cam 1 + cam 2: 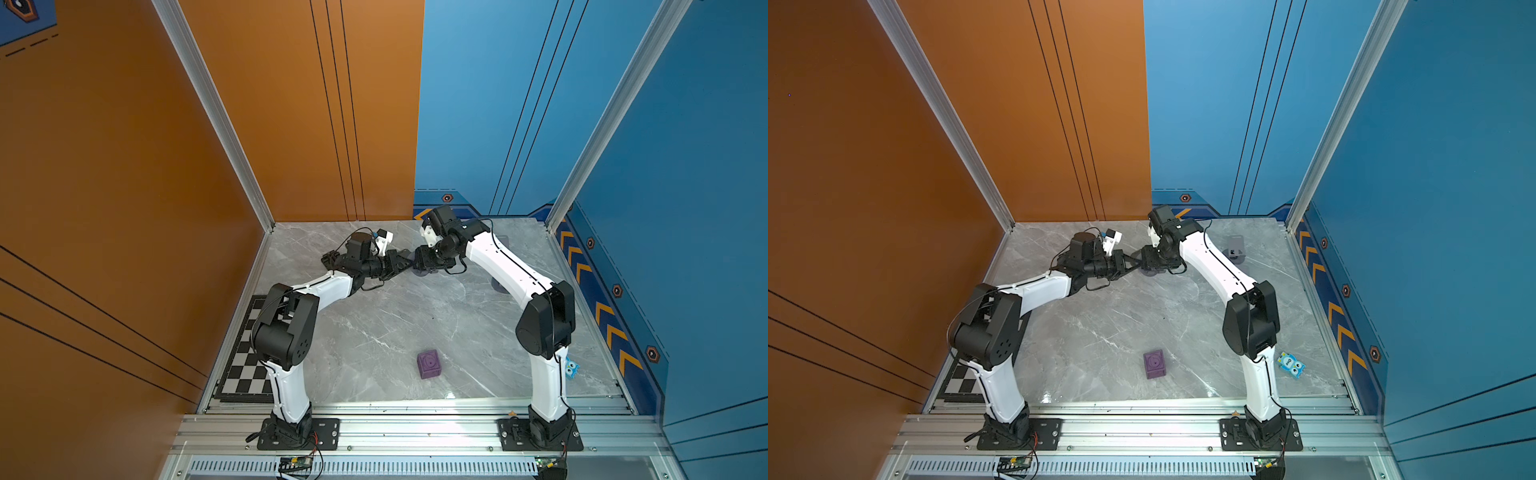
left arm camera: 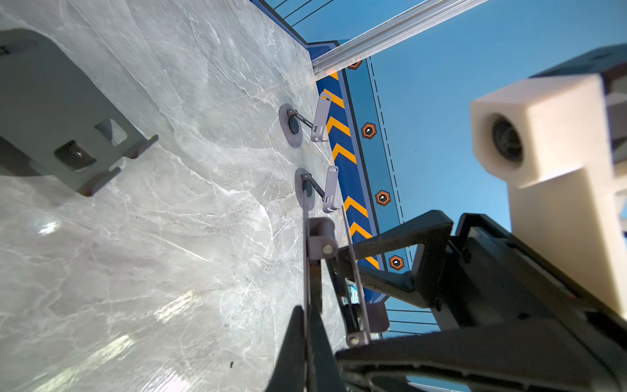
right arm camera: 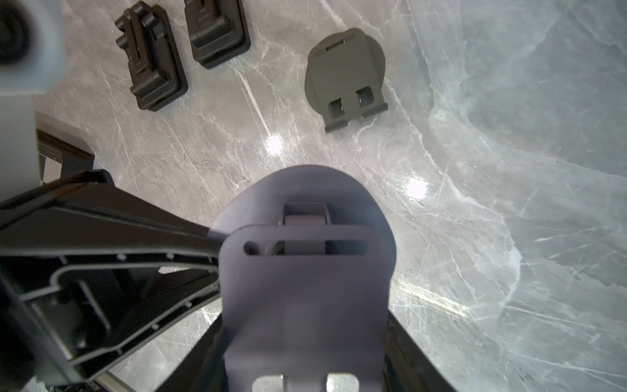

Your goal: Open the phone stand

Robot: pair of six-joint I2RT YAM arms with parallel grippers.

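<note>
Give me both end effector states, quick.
Left end effector: closed, pinching a thin plate of the phone stand.
Right end effector: closed around the same phone stand.

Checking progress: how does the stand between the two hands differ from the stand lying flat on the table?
The held stand is clamped by the left hand and right hand; the flat stand lies untouched. The held stand's plate stands slightly off its round base; the flat stand is folded shut. The held stand looks purplish, the flat stand darker grey. Both have round bases.
</note>
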